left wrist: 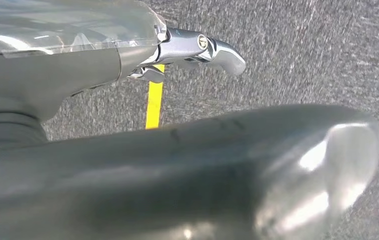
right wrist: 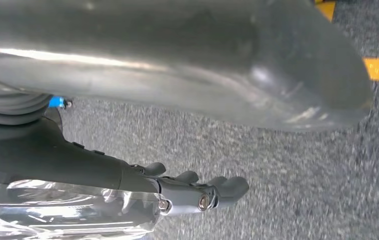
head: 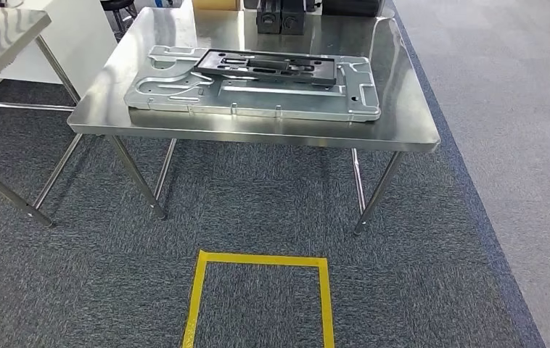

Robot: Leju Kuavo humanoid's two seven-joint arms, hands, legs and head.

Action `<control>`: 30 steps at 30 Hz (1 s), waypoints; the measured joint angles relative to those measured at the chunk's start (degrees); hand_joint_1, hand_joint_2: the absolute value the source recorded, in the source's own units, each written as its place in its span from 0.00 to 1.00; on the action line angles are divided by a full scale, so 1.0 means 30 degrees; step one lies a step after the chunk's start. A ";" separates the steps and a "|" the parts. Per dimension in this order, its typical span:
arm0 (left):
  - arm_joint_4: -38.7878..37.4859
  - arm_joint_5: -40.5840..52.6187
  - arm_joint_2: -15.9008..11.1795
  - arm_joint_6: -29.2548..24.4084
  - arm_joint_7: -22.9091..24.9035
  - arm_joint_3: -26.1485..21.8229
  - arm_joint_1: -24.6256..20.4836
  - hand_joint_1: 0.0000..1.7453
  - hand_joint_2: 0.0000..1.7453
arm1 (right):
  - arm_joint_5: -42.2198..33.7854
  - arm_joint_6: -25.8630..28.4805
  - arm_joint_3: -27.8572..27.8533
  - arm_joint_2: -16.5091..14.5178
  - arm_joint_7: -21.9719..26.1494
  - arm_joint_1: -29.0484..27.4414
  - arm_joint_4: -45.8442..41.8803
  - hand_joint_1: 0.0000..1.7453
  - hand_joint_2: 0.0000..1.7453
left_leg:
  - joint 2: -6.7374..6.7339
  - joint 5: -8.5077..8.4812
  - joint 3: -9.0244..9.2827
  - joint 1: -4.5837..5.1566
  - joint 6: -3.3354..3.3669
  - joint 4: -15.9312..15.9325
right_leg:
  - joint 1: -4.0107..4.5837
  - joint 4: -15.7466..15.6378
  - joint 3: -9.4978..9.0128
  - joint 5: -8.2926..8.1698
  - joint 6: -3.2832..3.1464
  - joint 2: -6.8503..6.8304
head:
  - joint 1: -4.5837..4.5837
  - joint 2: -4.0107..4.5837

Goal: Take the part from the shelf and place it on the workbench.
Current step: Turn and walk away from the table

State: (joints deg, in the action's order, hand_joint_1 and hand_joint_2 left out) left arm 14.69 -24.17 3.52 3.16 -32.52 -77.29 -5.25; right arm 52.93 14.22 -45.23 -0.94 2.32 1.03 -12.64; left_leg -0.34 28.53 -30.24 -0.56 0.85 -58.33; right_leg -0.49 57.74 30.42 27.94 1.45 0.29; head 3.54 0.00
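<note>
Head view has the dark part (head: 272, 68) already lying on the silver plate (head: 257, 94) on the surface (head: 403, 109), while left robot hand (left wrist: 197, 50) and right robot hand (right wrist: 197, 192) hang empty, fingers loose, so placement looks done.

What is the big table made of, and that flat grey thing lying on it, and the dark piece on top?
The table looks like brushed stainless steel: it mirrors the light. The flat grey plate seems to be pressed metal, matte silver with stamped ridges and holes. The dark piece resting on it is black and dull, maybe plastic or painted metal; I cannot tell which.
</note>
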 joint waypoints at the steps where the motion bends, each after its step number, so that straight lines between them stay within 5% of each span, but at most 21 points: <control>1: 0.0000 0.0000 0.0000 0.0000 0.0000 0.0000 -0.0004 0.00 0.00 | 0.0000 0.0000 0.0000 -0.0005 0.0000 -0.0001 0.0005 0.00 0.75 | -0.0013 -0.0062 0.0006 -0.0011 0.0137 0.0059 | -0.0032 0.0143 0.0049 0.0137 0.0117 -0.0005 | -0.0002 0.0000; 2: 0.0000 0.0000 0.0000 0.0000 0.0002 0.0000 -0.0016 0.00 0.00 | -0.0046 -0.0035 0.0000 -0.0009 -0.0016 -0.0003 0.0011 0.00 1.00 | -0.0030 -0.0138 0.0005 -0.0039 0.0261 0.0124 | -0.0060 0.0600 0.0249 0.0492 0.0216 -0.0014 | -0.0004 0.0000; 5: 0.0000 0.0000 0.0000 -0.0008 0.0182 0.0004 -0.0032 0.00 0.00 | -0.1682 -0.1376 -0.0432 -0.0022 -0.1039 0.0090 0.0022 0.00 1.00 | -0.0087 -0.0251 -0.0125 -0.0022 0.0436 0.0167 | -0.0104 0.4047 0.1848 0.2370 0.0406 -0.0042 | -0.0002 0.0000; 7: 0.0000 0.0000 0.0002 -0.0053 0.0393 0.0011 -0.0065 0.00 0.00 | -0.3248 -0.2567 -0.1314 -0.0071 -0.2076 0.0211 0.0040 0.00 1.00 | -0.0090 -0.0261 -0.0173 0.0013 0.0450 0.0134 | -0.0101 0.5353 0.2452 0.2581 0.0414 -0.0044 | 0.0000 0.0000; 8: 0.0000 0.0000 0.0005 -0.0084 0.0459 0.0013 -0.0087 0.00 0.00 | -0.3652 -0.2847 -0.1759 -0.0115 -0.2383 0.0244 0.0058 0.00 1.00 | -0.0074 -0.0256 -0.0157 0.0024 0.0443 0.0119 | -0.0095 0.4900 0.2230 0.2109 0.0365 -0.0044 | 0.0000 0.0000; 11: -0.0005 0.0002 0.0044 -0.0144 0.0539 0.0020 -0.0157 0.00 0.00 | -0.3921 -0.3014 -0.2569 -0.0213 -0.2576 0.0324 0.0109 0.00 1.00 | -0.0047 -0.0212 -0.0080 0.0078 0.0336 0.0093 | -0.0012 0.1089 0.0452 0.0262 0.0058 -0.0009 | 0.0000 0.0000; 13: -0.0013 0.0005 0.0060 -0.0151 0.0568 0.0022 -0.0230 0.00 0.00 | -0.3936 -0.3053 -0.2874 -0.0222 -0.2601 0.0394 0.0118 0.00 1.00 | -0.0054 -0.0213 -0.0112 0.0113 0.0156 0.0094 | 0.0100 -0.0036 0.0005 0.0014 -0.0111 0.0016 | 0.0000 0.0000; 16: -0.0015 0.0000 0.0056 -0.0166 0.0599 0.0020 -0.0298 0.00 0.00 | -0.3980 -0.3126 -0.3204 -0.0261 -0.2657 0.0431 0.0131 0.00 1.00 | -0.0070 -0.0186 -0.0102 0.0172 0.0139 0.0122 | 0.0103 -0.0193 0.0002 -0.0067 -0.0160 0.0022 | 0.0000 0.0000; 20: -0.0022 0.0000 0.0047 -0.0197 0.0689 0.0015 -0.0308 0.00 1.00 | -0.4080 -0.3180 -0.3532 -0.0348 -0.2774 0.0465 0.0142 0.00 1.00 | -0.0072 -0.0273 -0.0033 0.0134 0.0009 0.0282 | 0.0144 -0.0214 -0.0004 -0.0092 -0.0311 0.0008 | 0.0000 0.0000; 30: -0.0022 0.0002 -0.0022 -0.0142 0.0690 0.0015 -0.0346 0.00 1.00 | -0.4073 -0.3176 -0.3828 -0.0625 -0.2412 0.0522 0.0142 0.00 1.00 | -0.0072 -0.0366 -0.0003 0.0103 -0.0183 0.0397 | 0.0176 -0.0180 0.0013 -0.0086 -0.0426 0.0002 | 0.0000 0.0000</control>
State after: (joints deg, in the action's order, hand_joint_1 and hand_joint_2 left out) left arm 14.62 -24.16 3.45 2.73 -30.45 -77.24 -6.29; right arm 40.71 4.69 -56.71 -2.81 -4.92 2.60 -12.22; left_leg -0.56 27.44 -30.24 -0.25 0.30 -57.14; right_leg 0.04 57.20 30.46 27.68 0.17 0.30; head 3.54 0.00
